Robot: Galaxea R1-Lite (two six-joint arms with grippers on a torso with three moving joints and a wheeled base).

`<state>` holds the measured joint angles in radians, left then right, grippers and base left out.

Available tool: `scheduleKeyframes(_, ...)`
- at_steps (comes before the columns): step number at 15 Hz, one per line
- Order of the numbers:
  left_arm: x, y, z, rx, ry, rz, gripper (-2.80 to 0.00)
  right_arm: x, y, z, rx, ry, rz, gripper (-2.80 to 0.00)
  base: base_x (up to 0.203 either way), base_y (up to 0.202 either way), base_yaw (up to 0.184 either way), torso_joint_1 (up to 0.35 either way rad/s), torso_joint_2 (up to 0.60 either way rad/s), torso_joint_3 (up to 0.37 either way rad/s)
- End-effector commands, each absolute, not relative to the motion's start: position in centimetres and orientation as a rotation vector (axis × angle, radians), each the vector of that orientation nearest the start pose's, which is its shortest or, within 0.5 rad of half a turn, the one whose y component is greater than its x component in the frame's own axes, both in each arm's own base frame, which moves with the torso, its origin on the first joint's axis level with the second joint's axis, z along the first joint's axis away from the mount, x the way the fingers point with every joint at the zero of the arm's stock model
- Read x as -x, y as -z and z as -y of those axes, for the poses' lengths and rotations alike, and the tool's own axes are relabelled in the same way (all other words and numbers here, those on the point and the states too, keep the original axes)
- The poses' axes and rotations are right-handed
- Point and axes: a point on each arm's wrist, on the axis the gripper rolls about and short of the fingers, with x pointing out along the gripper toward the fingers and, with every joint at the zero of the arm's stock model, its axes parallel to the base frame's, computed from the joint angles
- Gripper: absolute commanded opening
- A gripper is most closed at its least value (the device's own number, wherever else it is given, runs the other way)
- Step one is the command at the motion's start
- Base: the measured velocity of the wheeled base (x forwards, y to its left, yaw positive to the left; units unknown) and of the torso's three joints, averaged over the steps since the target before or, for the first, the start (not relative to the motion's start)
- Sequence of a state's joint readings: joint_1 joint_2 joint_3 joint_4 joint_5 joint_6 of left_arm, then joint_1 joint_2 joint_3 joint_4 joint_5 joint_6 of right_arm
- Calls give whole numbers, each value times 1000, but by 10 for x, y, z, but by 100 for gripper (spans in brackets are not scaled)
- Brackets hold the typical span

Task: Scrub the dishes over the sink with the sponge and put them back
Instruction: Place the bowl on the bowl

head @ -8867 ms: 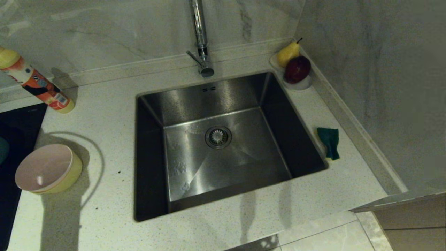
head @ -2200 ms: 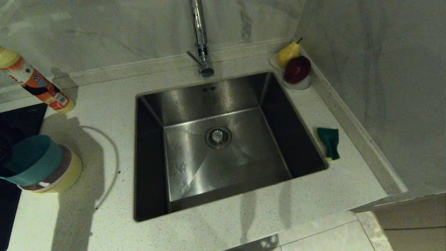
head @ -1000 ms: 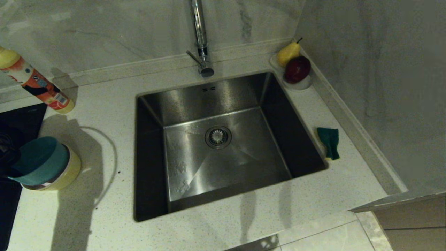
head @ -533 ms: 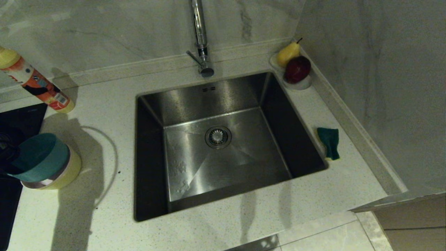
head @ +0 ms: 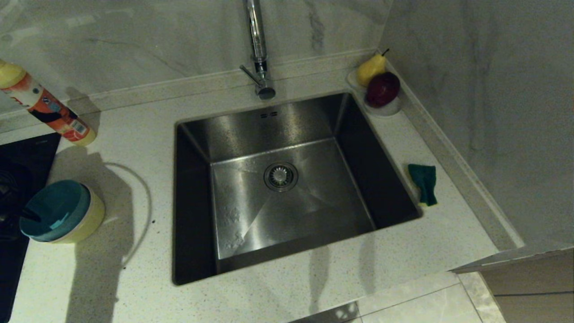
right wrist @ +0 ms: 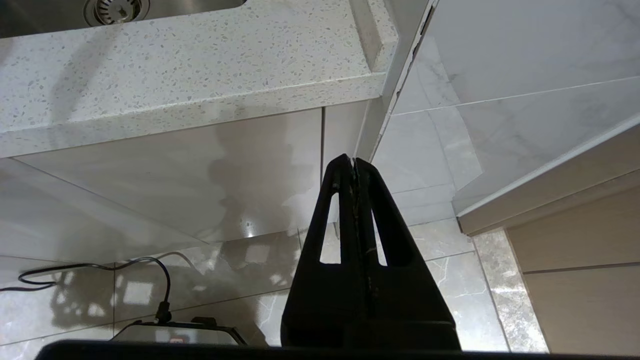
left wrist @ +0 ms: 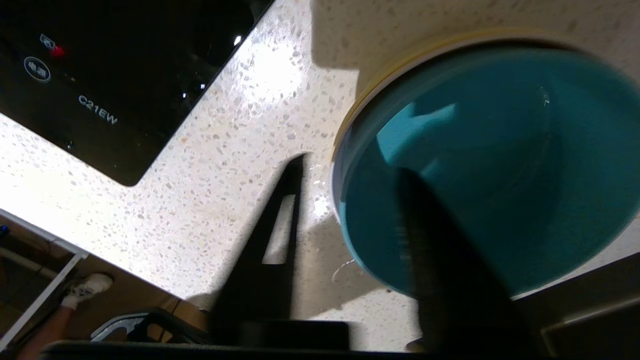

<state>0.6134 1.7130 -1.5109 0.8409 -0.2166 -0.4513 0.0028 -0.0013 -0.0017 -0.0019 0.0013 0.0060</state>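
Note:
A light blue bowl [head: 54,210] sits nested level in a yellow bowl [head: 91,219] on the counter's left; a thin pale rim [left wrist: 334,187] shows between them. My left gripper [head: 20,214] [left wrist: 352,165] is open astride the blue bowl's [left wrist: 500,165] near wall. One finger [left wrist: 425,240] is inside the bowl and the other finger [left wrist: 287,200] stands outside, clear of the rim. The green sponge [head: 423,183] lies on the counter right of the sink [head: 269,125]. My right gripper [right wrist: 353,161] hangs shut and empty just out past the counter's front edge.
A black cooktop [head: 22,157] [left wrist: 100,75] borders the bowls on the left. An orange-labelled bottle [head: 45,110] stands at the back left. The chrome faucet [head: 256,49] rises behind the sink. A white dish with a pear and a red fruit [head: 380,87] sits in the back right corner.
The blue bowl has gone from tilted above the stack to sitting level inside it. My left gripper has opened and let go of the bowl's wall.

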Motion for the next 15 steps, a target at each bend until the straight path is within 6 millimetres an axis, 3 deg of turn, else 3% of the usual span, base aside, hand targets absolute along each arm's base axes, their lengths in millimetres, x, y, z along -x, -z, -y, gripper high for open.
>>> scheduleKeyframes(1, -232, -251, -158, 839, -580, -864, 0, 23, -76, 0, -6, -5, 7, -280, 0, 0, 0, 0, 0, 0)
scheduleKeyframes(3, -229, -266, -155, 826, -565, -782, 0, 23, -76, 0, -6, -5, 6, -280, 0, 0, 0, 0, 0, 0)
scheduleKeyframes(7, -207, -333, -141, 771, -530, -485, 0, 23, -76, 0, -6, -5, 7, -280, 0, 0, 0, 0, 0, 0)
scheduleKeyframes(8, -201, -345, -136, 755, -521, -440, -280, 23, -76, 0, -6, -5, 7, -280, 0, 0, 0, 0, 0, 0)
scheduleKeyframes(11, -189, -372, -126, 681, -482, -341, -280, 23, -76, 0, -6, -3, 8, -280, 0, 0, 0, 0, 0, 0)
scheduleKeyframes(15, -180, -390, -81, 367, -282, -321, -280, 23, -76, 0, -6, -5, 8, -280, 0, 0, 0, 0, 0, 0)
